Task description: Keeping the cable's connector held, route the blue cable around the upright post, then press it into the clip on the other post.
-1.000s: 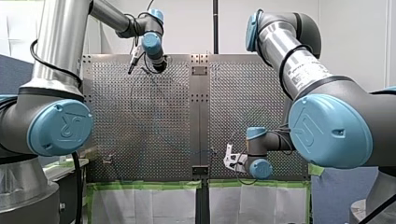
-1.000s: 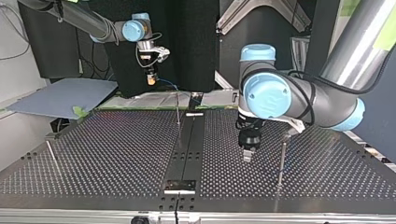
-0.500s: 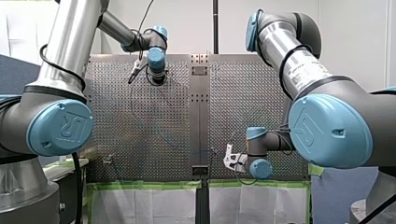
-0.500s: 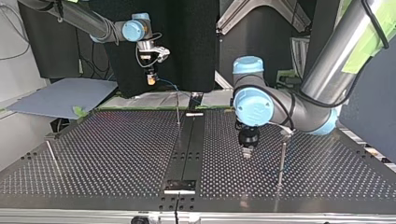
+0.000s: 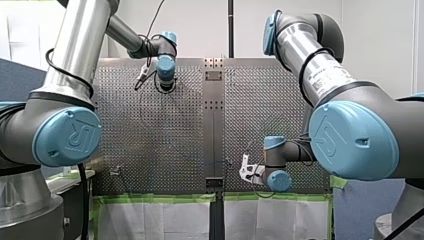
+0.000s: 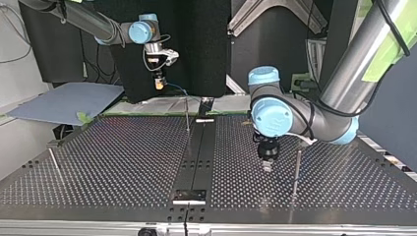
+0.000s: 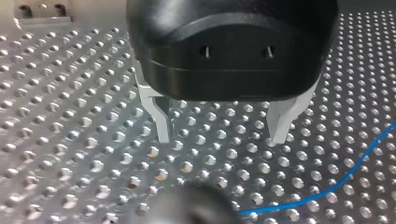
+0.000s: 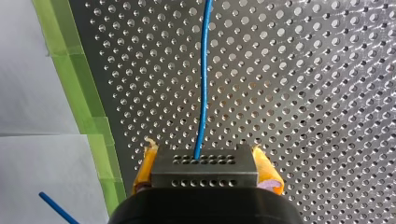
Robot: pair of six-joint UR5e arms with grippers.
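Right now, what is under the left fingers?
Bare table shows under the open left fingers. The cable lies beside them, not between. A blurred dark thing ahead covers some table; their black housing hides what is behind.

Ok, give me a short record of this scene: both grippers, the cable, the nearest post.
Left gripper: open, metal fingers empty, over the perforated metal table
Right gripper: yellow pads shut on the grey block-shaped connector
Thin blue cable: runs from the connector out over the table
Thin upright metal post: stands apart beside the left gripper
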